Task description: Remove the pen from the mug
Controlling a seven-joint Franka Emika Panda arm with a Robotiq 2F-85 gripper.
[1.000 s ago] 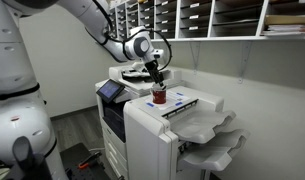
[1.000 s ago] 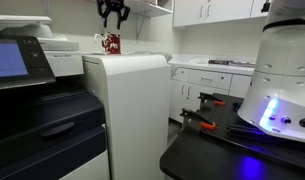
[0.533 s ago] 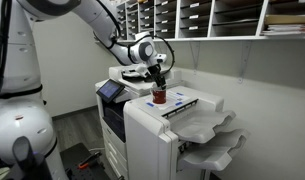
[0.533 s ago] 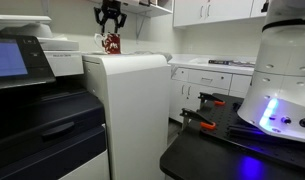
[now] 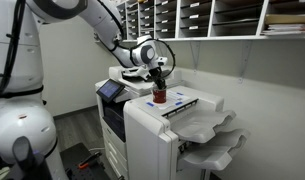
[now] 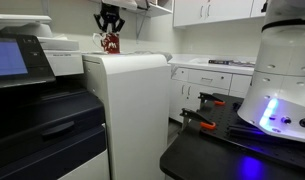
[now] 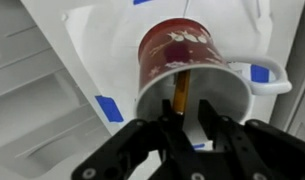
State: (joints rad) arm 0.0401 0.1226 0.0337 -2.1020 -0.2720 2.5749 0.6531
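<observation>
So the mug (image 7: 192,55) sits upright on the white printer (image 7: 87,45), with the pen (image 7: 180,88) standing inside it. The claw (image 7: 188,122) hangs right over the rim, fingers narrow and straddling the pen's top. Can't tell if they're actually pinching it. Blue tape (image 7: 109,108) lies beside the mug.

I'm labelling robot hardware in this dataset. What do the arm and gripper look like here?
The arm is glossy white, with rounded tubular links and dark bands at the joints. The gripper is black throughout; the wrist view shows two angular black fingers on jointed linkages. No markings are legible.
</observation>
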